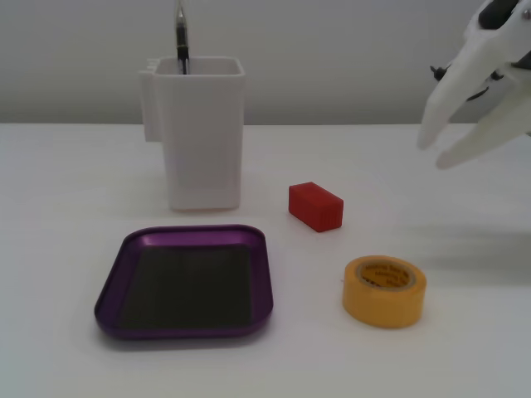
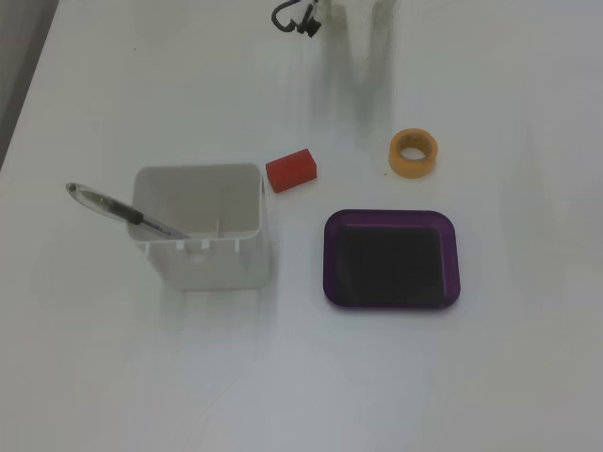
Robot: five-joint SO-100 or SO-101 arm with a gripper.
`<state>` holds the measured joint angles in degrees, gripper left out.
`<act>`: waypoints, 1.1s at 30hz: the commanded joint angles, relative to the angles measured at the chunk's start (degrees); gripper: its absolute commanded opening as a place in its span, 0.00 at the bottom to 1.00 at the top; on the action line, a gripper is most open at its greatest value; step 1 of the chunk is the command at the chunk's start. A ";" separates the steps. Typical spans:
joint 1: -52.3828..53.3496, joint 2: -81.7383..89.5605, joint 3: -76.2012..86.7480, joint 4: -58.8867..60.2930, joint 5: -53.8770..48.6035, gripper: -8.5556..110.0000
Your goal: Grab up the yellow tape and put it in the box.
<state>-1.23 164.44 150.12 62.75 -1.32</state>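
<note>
Lying flat on the white table (image 1: 75, 348), the yellow tape (image 1: 384, 290) is resting on one round face with its hollow core pointing straight up, so its axis is standing vertical and no side of it is pointing anywhere in particular. In a fixed view it is sitting to the right of the box (image 1: 184, 283) and in front of the small red block (image 1: 315, 206), apart from both; in a fixed view from above the yellow tape (image 2: 414, 153) is lying just beyond the far right corner of the box (image 2: 392, 217), with the red block (image 2: 290, 170) off to its left. Faint dark print is running around the inside of the tape's core, but it is too small and blurred to read. The box is sitting open side up, its dark bottom bare. The gripper (image 1: 440, 149) is hanging in the air at the right edge of the view, well above and behind the tape, touching nothing, its two white fingers (image 1: 455, 91) nearly together at the tips and holding nothing. Behind the box a tall white container (image 1: 199, 133) is standing upright with a pen (image 2: 122, 212) leaning inside it, its tip down in the container.
</note>
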 commanded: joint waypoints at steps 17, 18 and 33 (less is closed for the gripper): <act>-0.62 -46.23 -32.08 1.67 -4.83 0.22; -0.70 -47.20 -32.70 1.67 -4.83 0.22; -13.36 -55.99 -33.40 -0.53 -4.92 0.22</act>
<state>-13.80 108.98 119.09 63.63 -5.89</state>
